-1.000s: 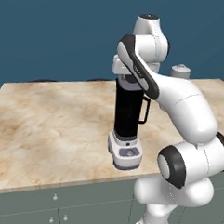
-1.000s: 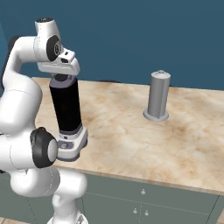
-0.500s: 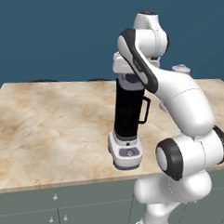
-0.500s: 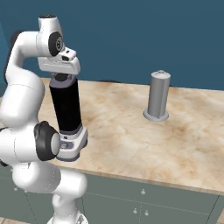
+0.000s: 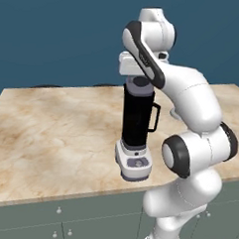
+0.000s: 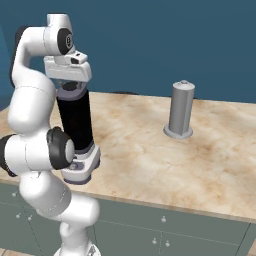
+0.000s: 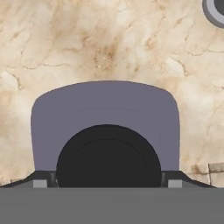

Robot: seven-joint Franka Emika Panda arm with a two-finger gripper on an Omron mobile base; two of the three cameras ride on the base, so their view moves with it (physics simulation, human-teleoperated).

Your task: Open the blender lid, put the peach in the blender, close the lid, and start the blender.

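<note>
From the hand view the blender lid (image 7: 105, 127) looms close; the right base view adds a grey cylinder (image 6: 180, 109) beyond the blender (image 6: 76, 131). Finger spread: cannot tell.

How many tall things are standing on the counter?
2. The blender stands near the counter's front edge, right under the robot's hand. The plain grey cylinder stands farther back, off to the right. The arm could hide something small.
</note>
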